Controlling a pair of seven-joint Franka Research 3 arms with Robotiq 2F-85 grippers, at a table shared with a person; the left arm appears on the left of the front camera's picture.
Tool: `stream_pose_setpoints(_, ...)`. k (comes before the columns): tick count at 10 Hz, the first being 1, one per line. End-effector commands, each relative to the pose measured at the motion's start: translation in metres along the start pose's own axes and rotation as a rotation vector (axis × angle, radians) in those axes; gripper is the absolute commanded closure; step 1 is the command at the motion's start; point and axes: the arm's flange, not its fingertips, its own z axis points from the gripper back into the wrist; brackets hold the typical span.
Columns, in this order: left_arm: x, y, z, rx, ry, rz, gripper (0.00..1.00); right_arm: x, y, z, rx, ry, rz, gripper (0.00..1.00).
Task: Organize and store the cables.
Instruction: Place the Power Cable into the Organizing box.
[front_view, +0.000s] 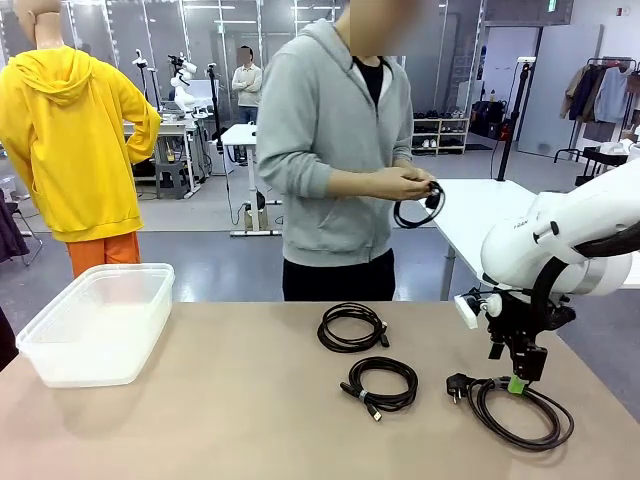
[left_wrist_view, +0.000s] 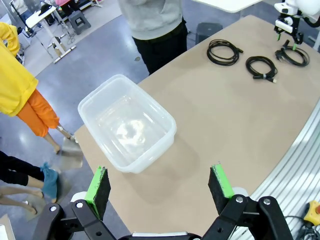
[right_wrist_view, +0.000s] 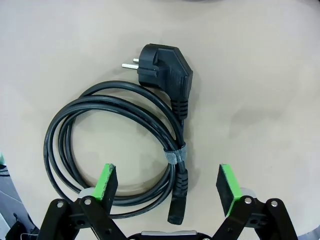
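- Front view, far left: a clear plastic bin (front_view: 100, 320) sits on the desk (front_view: 220, 420). It appears to hold no cable yet, and it is probably where the cables are to be stored.
- Left wrist view: the left end effector (left_wrist_view: 160, 186) hangs above the desk's near edge, close to the bin. Its jaws are wide apart and it holds nothing.
- Middle of the desk: two black coils lie near each other and well apart from the bin, the far coil (front_view: 352, 327) and the near coil (front_view: 380, 385).
- Beyond the desk, the person's hands (front_view: 405, 183) hold a fourth coil (front_view: 420, 210).
- Right: the power cord (front_view: 520, 412), coiled and ending in an angled plug (right_wrist_view: 165, 70), lies under the right end effector (front_view: 517, 383). The jaws are open and empty, and they straddle the coil near its grey tie (right_wrist_view: 175, 154).
- The step in hand looks like picking up this cord. It would go best by descending straight, bracketing every strand at the tie, then closing there. That way the loops lift together and the plug does not drag.
- Writing: small dark lettering on the right arm's white housing (front_view: 560, 235) is too small to read. No label is legible on the cords or the bin.
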Motion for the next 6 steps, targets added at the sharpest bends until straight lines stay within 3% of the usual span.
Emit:
stream_pose_setpoints(1, 0.000, 0.000, 0.001, 0.009, 0.004, -0.001, 0.00, 0.003, -0.007, -0.011, 0.000, -0.025, -0.013, 0.00)
stream_pose_setpoints(6, 0.000, 0.000, 0.001, 0.009, 0.004, -0.001, 0.00, 0.008, -0.015, -0.025, 0.014, 0.000, -0.022, 0.00)
